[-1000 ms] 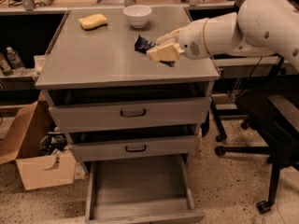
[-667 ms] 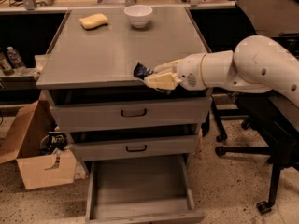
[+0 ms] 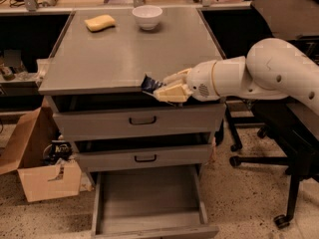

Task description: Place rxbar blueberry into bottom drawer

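Tool [image 3: 165, 90], gripping the dark navy-blue rxbar blueberry [image 3: 148, 83] at the front edge of the grey metal surface [image 3: 124, 54], needs to come forward and down, releasing low inside the open grey bottom drawer [image 3: 149, 200].

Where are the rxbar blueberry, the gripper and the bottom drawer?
rxbar blueberry [image 3: 148, 83]: camera view, exposed wrapper end.
gripper [image 3: 160, 88]: camera view, between fingertips, at front edge of cabinet top [image 3: 124, 54].
bottom drawer [image 3: 149, 195]: camera view, bare grey floor.

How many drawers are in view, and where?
3: top drawer, middle drawer beneath it, bottom drawer pulled out near the floor. The gripper holds the rxbar blueberry at the front edge of the tabletop.
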`<action>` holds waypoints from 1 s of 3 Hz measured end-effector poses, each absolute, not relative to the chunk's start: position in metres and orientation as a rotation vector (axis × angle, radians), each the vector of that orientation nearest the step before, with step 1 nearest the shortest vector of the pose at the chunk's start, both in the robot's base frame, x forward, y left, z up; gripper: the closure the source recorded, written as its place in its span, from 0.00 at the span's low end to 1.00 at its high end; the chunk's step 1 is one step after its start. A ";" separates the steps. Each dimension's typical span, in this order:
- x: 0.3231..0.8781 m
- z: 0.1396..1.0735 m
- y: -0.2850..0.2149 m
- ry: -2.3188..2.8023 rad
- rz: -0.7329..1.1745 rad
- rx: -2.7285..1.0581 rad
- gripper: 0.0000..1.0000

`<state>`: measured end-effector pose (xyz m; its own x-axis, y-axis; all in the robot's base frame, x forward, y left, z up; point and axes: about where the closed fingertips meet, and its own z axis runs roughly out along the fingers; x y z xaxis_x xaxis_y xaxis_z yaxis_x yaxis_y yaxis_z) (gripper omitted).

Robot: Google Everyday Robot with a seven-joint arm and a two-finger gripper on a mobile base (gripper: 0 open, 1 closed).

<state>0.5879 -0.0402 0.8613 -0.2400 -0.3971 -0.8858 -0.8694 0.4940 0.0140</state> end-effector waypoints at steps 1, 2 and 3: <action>0.531 0.790 -0.069 1.944 0.609 -1.115 1.00; 0.492 0.718 -0.093 2.054 0.611 -1.097 1.00; 0.476 0.625 -0.100 2.156 0.708 -1.062 1.00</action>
<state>0.4762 -0.1003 0.6247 -0.4799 -0.4903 -0.7275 -0.8261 0.5317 0.1866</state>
